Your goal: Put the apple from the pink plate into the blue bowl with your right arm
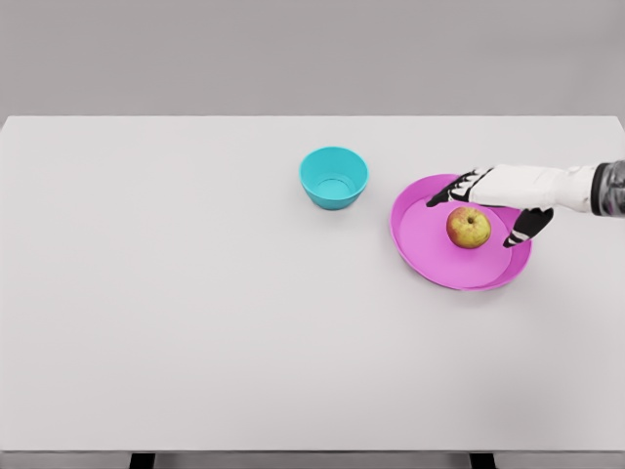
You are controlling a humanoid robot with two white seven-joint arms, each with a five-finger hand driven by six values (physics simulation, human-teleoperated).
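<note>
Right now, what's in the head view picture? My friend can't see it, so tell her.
The robot's right hand hovers with fingers spread around a yellow-green apple on a pink plate. An empty blue bowl sits to the plate's left on a white table.

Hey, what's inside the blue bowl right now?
Nothing shows inside the blue bowl; its visible interior looks bare, though the near wall hides a little of the floor. The apple sits on the pink plate, with the right hand open around it.

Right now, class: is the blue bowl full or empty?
Empty. The blue bowl shows only its bare inside; the apple sits on the pink plate.
</note>
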